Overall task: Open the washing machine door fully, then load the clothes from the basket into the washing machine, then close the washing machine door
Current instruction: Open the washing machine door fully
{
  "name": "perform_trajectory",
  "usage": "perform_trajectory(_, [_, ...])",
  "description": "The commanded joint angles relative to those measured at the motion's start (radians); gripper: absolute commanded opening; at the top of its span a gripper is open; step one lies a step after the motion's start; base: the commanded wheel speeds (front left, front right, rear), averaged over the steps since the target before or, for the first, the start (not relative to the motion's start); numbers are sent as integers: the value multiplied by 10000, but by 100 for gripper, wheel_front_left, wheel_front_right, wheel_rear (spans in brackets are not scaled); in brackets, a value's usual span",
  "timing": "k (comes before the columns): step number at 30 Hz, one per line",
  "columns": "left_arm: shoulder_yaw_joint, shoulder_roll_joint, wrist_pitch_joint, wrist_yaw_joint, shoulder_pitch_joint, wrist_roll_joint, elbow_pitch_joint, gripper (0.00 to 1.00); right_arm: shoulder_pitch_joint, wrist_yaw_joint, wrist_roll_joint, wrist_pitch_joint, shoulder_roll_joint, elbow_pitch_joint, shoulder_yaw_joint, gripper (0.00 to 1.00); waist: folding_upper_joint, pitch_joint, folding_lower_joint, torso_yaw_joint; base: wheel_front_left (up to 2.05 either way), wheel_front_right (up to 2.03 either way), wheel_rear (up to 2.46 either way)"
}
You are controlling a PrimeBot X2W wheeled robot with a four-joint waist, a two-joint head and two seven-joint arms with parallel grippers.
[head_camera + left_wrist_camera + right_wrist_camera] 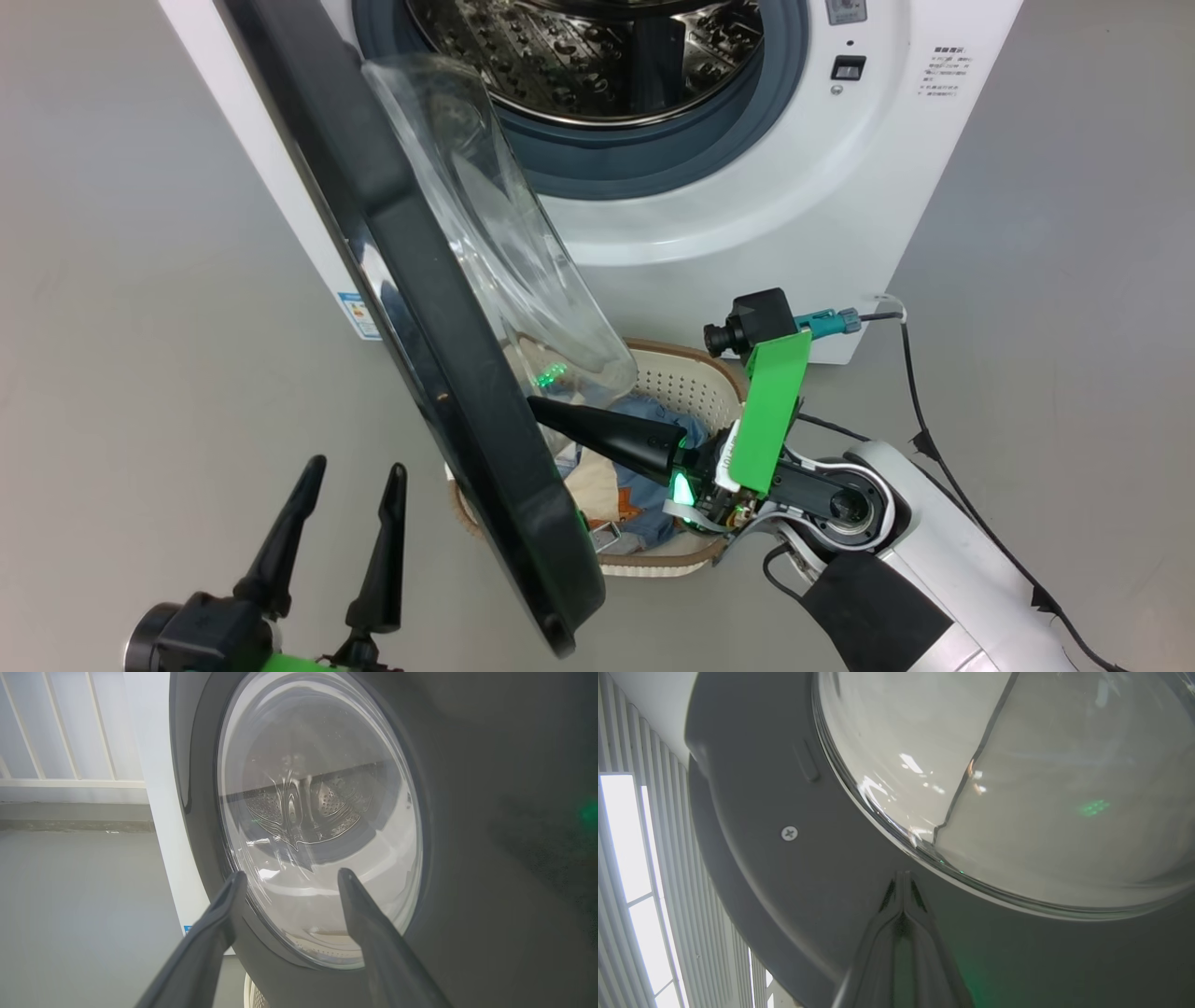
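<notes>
The white washing machine [747, 233] stands with its glossy black door [411, 280] swung out toward me, glass bowl [504, 233] on the inner side. My right gripper [534, 403] is shut, its tips against the door's inner face just below the glass; in the right wrist view the shut tips [903, 875] touch the dark door ring [784, 872]. My left gripper [355, 467] is open at the lower left, outside the door, holding nothing; its fingers [224, 905] point at the door's window [317, 821]. The basket [691, 383] with the clothes [644, 485] sits under the door.
The steel drum [597, 56] is exposed behind the grey gasket [635, 159]. A black cable [934, 439] runs along my right arm. A white slatted wall [70, 742] shows beyond the machine.
</notes>
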Motion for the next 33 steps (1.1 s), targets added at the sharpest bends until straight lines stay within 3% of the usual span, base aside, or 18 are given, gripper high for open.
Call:
perform_trajectory(1, [351, 128, -63, -16, -55, -11, -201, 100, 117, 96, 84, -68, 331, -336, 124, 0, -1, -20, 0, -45, 0, 0, 0])
perform_trajectory(13, [583, 108, -63, -16, 88, 17, -221, 100, 454, 96, -1465, -439, -5, -1056, -902, 0, -1, -149, 0, -346, 0, 0, 0])
perform_trajectory(14, [599, 105, -63, -16, 98, 18, -224, 100, 506, 96, -1657, -568, -80, -1168, -957, 16, -1, -153, 0, -372, 0, 0, 0])
perform_trajectory(15, [609, 101, -63, -16, 107, 18, -227, 100, 552, 96, -1887, -739, -164, -1291, -992, 38, -1, -155, 0, -393, 0, 0, 0])
perform_trajectory(17, [625, 91, -63, -16, 118, 17, -232, 100, 668, 96, -2246, -1053, -318, -1517, -1022, 95, -1, -148, 0, -428, 0, 0, 0])
perform_trajectory(18, [627, 85, -63, -16, 120, 17, -233, 100, 712, 96, -2496, -1267, -430, -1642, -999, 100, -1, -144, 0, -442, 0, 0, 0])
perform_trajectory(22, [616, 64, -63, -16, 107, 12, -227, 100, 852, 96, -3629, -2436, -987, -2108, -669, 100, -1, -132, 0, -467, 0, 0, 0])
perform_trajectory(26, [596, 47, -63, -16, 96, 24, -204, 100, 977, 96, -5068, -4428, -1769, -2244, 99, 100, -1, -178, 0, -462, 0, 0, 0])
perform_trajectory(33, [663, 19, -63, -16, 177, 28, -169, 100, 1037, 96, -7024, -8091, -3077, -1310, 1516, 100, -1, -299, 0, -590, 0, 0, 0])
